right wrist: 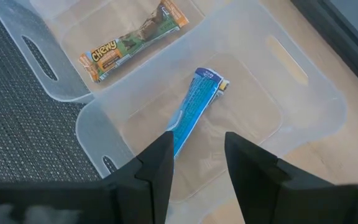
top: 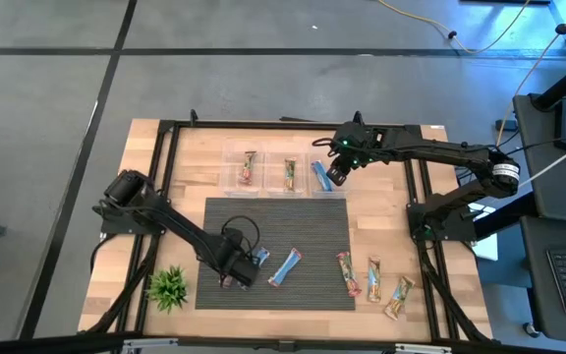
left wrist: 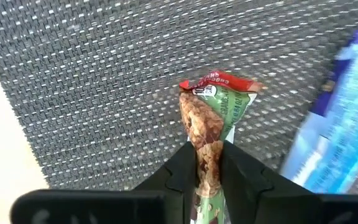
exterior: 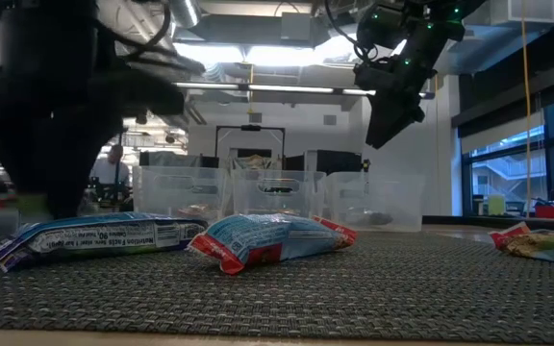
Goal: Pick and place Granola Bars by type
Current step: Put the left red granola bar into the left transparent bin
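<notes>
Left gripper pinches a red-green bar; blue bar at its three o'clock. Right gripper gapes over a clear bin.

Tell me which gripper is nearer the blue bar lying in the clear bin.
Right. The right gripper hangs open directly above the blue bar in the clear bin. The left gripper is far across the mat, shut on a red-and-green bar.

Counted: three clear bins; nine wrapped bars, one hidden in the left tool; one small plant
</notes>
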Available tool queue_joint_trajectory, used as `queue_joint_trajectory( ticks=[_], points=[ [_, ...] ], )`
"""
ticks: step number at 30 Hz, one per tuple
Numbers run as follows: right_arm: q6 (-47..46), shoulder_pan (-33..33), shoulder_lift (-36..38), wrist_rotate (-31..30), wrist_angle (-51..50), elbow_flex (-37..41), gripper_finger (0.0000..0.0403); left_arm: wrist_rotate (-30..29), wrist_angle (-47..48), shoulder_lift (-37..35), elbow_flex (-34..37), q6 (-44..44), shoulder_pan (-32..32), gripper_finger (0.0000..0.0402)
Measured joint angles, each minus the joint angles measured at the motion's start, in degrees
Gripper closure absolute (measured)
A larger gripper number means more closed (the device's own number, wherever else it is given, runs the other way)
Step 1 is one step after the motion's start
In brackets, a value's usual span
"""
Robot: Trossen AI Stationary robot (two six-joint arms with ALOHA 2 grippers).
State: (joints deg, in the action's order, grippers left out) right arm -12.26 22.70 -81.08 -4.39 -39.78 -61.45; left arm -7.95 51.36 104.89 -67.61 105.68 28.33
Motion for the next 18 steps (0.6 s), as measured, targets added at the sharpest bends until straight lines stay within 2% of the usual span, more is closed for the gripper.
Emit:
queue_joint_trajectory(
  ticks=[3,7,10,14,18],
  points=[
    [0.77,0.00,0.00,-0.01,0.01,0.00,0.0256,-2.10,0.70,-2.68,0.00,-0.45,-0.32,0.0348],
    [0.61,0.00,0.00,0.37,-0.01,0.00,0.0256,-10.09,2.94,-7.58,0.00,-0.49,-1.85,0.0350],
    [0.13,-0.06,0.00,4.87,-0.09,0.00,0.0256,-16.31,5.42,-11.18,0.00,-2.88,-4.70,0.0350],
    [-0.95,-1.12,0.00,9.71,-0.16,0.00,0.0256,-20.31,6.90,-15.20,0.00,-11.69,-10.97,0.0350],
    [-1.80,-2.56,-0.02,10.06,-0.20,0.00,0.0256,-21.93,6.76,-17.91,0.00,-23.55,-19.11,0.0350]
  ],
)
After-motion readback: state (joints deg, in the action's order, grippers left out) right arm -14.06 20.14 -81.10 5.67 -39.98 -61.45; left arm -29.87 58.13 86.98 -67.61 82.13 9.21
